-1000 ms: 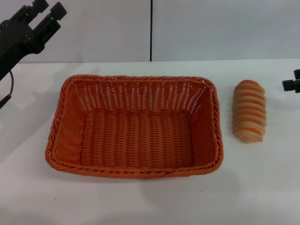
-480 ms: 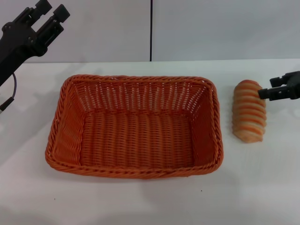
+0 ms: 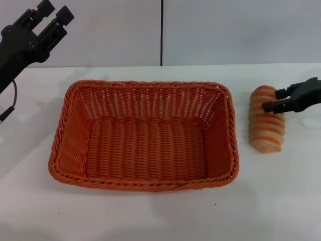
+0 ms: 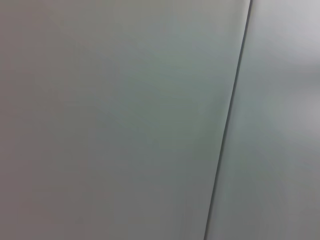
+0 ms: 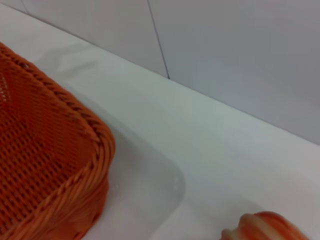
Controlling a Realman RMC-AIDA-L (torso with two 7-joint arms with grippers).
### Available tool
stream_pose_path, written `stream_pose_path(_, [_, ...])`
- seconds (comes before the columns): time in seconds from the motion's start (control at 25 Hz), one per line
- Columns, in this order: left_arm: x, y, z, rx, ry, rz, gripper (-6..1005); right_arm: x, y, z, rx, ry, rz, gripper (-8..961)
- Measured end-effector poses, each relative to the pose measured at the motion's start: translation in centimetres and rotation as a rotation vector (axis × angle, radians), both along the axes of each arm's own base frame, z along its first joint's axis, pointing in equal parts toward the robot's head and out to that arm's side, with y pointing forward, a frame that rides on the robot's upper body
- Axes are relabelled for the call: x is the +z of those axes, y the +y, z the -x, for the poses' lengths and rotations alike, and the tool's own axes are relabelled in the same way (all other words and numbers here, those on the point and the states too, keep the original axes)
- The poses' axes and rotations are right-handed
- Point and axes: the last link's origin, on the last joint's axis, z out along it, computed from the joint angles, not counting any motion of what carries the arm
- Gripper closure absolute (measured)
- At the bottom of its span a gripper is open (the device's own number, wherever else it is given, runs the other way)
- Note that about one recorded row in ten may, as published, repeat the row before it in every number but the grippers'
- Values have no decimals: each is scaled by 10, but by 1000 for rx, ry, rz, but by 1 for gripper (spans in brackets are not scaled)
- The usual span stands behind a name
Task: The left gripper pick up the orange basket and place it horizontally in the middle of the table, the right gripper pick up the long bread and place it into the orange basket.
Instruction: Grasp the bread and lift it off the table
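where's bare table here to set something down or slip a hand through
Bare table runs along the near edge before the basket, and left of it under the raised left gripper. The far strip between basket and wall is bare too. Crowded: the narrow gap between basket and bread, where the right gripper hovers over the loaf.

Pale grey wall panels (image 3: 241,30), dark vertical seam (image 3: 161,32).

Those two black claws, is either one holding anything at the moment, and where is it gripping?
Nothing is held. The right gripper hovers open over the long bread; the left gripper is raised, open and empty, away from the orange basket.
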Motion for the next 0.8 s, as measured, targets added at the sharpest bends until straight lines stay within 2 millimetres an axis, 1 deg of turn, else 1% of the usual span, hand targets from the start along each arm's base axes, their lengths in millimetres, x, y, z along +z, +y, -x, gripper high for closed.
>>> stream_pose_path(0.2, [2, -2, 2, 3, -13, -5, 396, -3, 1, 0, -2, -1, -2, 320])
stream_pose_path(0.44, [2, -3, 3, 4, -15, -8, 396, -12, 0, -1, -8, -9, 12, 324])
stream_pose_path(0.8, [3, -4, 1, -6, -21, -11, 396, -15, -1, -3, -21, -12, 8, 333])
